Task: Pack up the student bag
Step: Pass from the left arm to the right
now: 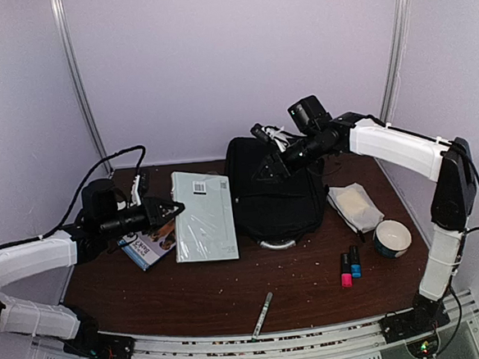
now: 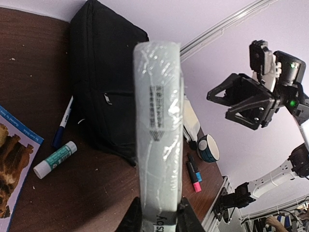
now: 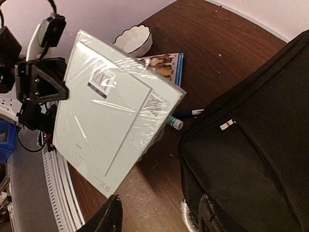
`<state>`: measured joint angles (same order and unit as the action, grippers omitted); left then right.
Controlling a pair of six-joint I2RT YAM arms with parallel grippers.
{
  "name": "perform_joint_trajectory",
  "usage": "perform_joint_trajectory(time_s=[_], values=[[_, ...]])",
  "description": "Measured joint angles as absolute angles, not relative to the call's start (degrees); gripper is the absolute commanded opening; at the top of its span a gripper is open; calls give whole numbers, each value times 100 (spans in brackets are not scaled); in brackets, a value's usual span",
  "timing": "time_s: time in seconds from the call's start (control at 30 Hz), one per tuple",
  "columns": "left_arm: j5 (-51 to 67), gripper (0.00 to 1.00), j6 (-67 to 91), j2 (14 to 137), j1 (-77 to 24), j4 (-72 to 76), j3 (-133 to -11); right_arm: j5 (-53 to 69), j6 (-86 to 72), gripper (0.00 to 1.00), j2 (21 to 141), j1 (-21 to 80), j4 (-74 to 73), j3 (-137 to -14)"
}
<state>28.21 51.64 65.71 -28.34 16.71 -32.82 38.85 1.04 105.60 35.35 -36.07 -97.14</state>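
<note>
From above, the student bag lies mid-table toward the back, with the right gripper over it. The left wrist view shows the left gripper clamped on the near edge of a wrapped pad. In the right wrist view, the right gripper's fingers stand apart, empty, above the bag's edge
</note>
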Motion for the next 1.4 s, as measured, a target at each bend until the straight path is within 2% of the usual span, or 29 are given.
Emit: perform_joint_trajectory(time_s=[0.17,0.33,0.57,0.8,0.97,1.23,1.4], values=[[2864,0,5000,7201,-2834,1155,-4036,4281,180,58,9931,3422,-3535,-8984],[2851,0,4928,7802,-2838,1138,-4681,4670,272,62,9889,3068,-3588,-8875],[2926,0,5343,8499,-2856,2010,-5043,5113,-600,64,9931,2626,-2729,-8683],[2989,0,5878,8700,-2856,2875,-5148,5537,-1763,71,10134,2630,-1435,-8556],[3124,0,6460,9015,-2860,3804,-5214,5756,-2305,73,10486,2735,-980,-8512],[3240,0,7091,9271,-2860,4633,-5218,6180,-2904,71,10610,3011,-349,-8355],[3297,0,7249,9382,-2860,4943,-5218,6628,-3931,58,10621,3039,871,-7896]])
